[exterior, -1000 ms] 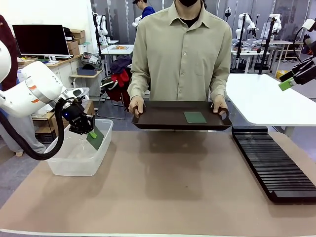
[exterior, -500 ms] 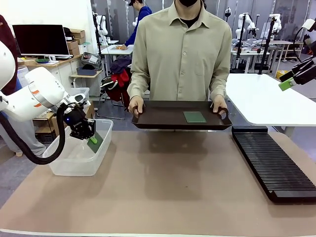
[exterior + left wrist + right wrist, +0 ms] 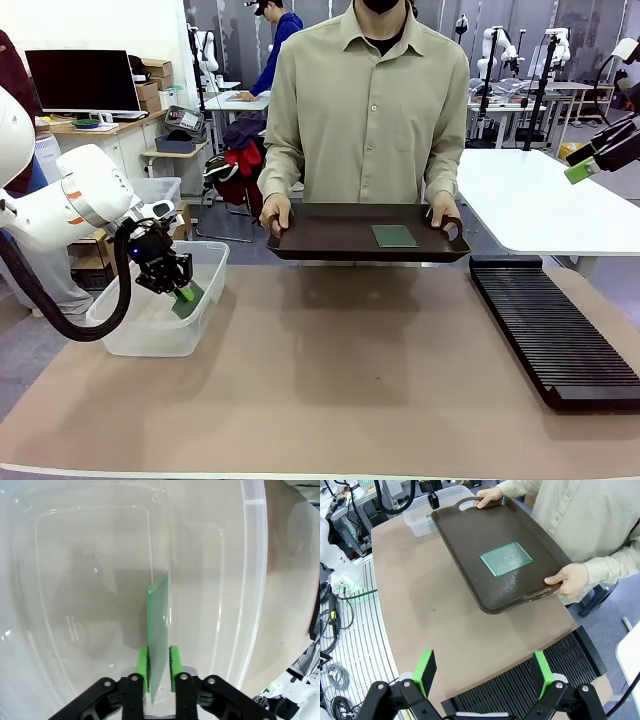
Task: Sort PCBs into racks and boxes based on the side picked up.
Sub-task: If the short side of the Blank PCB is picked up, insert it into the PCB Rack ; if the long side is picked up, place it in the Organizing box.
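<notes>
Your left gripper (image 3: 159,664) clamps a PCB (image 3: 159,620) edgewise, hanging below it inside the box (image 3: 254,580), likely for release; right gripper (image 3: 484,674) gapes empty.

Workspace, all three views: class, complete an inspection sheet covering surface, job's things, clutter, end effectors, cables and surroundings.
Surface: tan table mat, flat.
Job's things: first PCB edge-up inside the clear tub; second PCB flat on the brown tray; black slotted rack at the robot's right.
Clutter: nothing seen.
End effectors: left end effector shut on the first PCB; right end effector open, high above the rack.
Cables: black hose loops under the left arm.
Surroundings: person holds the tray at the far side; white table behind the rack.
</notes>
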Controlling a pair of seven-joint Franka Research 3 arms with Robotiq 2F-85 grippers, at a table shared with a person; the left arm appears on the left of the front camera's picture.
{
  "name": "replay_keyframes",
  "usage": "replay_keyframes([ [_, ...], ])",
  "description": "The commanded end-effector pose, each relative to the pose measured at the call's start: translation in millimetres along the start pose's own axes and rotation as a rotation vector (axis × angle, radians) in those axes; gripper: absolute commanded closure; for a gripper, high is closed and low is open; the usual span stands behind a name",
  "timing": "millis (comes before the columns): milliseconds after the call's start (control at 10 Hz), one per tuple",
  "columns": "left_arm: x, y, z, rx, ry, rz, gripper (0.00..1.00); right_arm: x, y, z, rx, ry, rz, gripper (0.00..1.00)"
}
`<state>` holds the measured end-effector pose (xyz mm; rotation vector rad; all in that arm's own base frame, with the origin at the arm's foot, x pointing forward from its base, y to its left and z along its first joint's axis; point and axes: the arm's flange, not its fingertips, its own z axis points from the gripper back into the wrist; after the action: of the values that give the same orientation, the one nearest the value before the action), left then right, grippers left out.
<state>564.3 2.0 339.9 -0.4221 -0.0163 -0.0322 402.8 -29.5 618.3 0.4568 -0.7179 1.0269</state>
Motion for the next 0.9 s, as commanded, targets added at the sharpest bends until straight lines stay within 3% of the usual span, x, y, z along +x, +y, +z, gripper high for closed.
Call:
replay_keyframes([
  [0, -1.4, -1.8, 11.8, 0.038, -0.019, -0.002, 0.54, -0.3, -0.7, -0.8, 0.018, -0.015, 0.009, 0.0],
  [100, -2.1, -2.5, 20.4, 0.052, -0.024, -0.012, 0.38, -0.3, -0.7, -0.8, 0.018, -0.015, 0.009, 0.0],
  [200, -3.3, -2.6, 30.6, 0.064, -0.025, -0.023, 0.34, -0.3, -0.7, -0.8, 0.018, -0.015, 0.009, 0.0],
  [300, -4.1, -5.3, 39.2, 0.078, -0.02, -0.038, 0.18, -0.3, -0.7, -0.8, 0.018, -0.015, 0.009, 0.0],
  [400, -5.6, -8.0, 45.1, 0.088, -0.013, -0.057, 0.14, -0.3, -0.7, -0.8, 0.018, -0.015, 0.009, 0.0],
  [500, -5.8, -10.8, 51.0, 0.108, -0.012, -0.076, 0.0, -0.3, -0.7, -0.8, 0.018, -0.015, 0.009, 0.0],
  [800, -5.0, -20.1, 60.4, 0.135, -0.04, -0.098, 0.0, -0.3, -0.7, -0.8, 0.018, -0.015, 0.009, 0.0],
])
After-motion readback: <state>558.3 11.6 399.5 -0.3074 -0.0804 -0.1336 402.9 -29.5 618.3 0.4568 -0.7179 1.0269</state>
